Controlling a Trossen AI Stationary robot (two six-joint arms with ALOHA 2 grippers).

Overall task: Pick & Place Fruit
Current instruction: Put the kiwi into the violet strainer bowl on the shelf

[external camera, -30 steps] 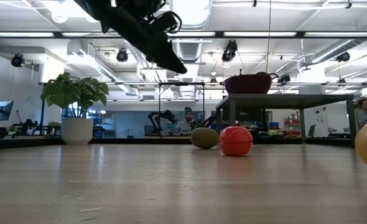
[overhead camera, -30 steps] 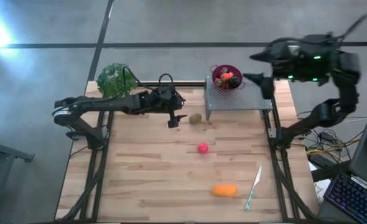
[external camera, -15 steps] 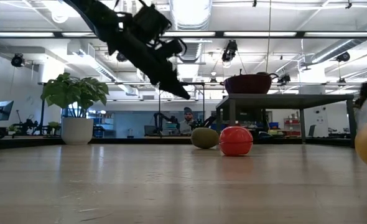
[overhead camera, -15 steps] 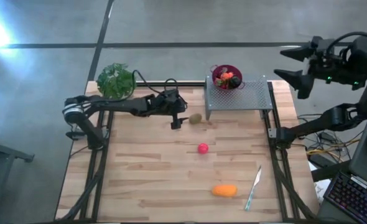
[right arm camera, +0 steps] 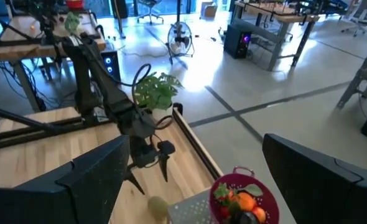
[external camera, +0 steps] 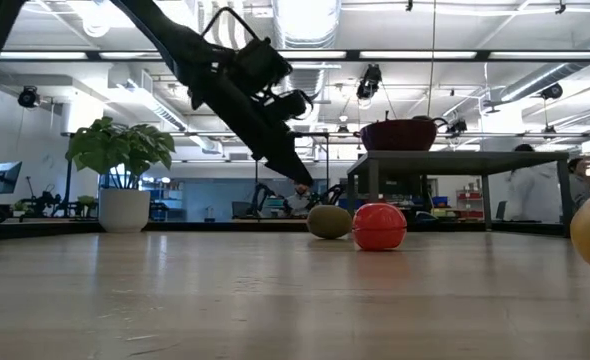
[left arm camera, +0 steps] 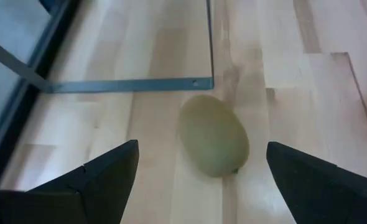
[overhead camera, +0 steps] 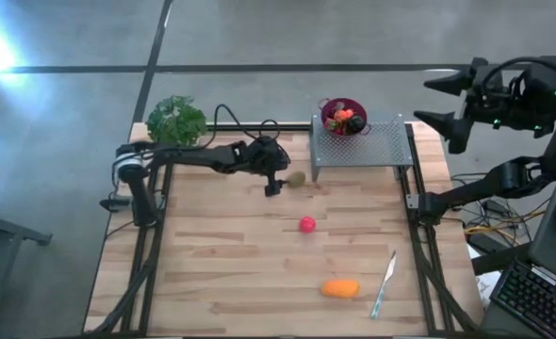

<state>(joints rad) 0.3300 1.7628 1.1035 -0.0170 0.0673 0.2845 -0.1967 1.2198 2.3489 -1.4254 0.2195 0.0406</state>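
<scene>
A brown-green kiwi [overhead camera: 297,178] lies on its side on the wooden table, just beside the corner of the metal stand; a pink-red ball [overhead camera: 307,224] rests alone near the middle; an oblong orange piece [overhead camera: 340,288] lies flat near the front edge; several small red, orange and dark fruits [overhead camera: 345,118] are heaped in the bowl on the stand.

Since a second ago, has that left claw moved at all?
Yes. In the low view the left gripper has come down through the air toward the kiwi, nearer the metal rack; its fingers stand open.
</scene>
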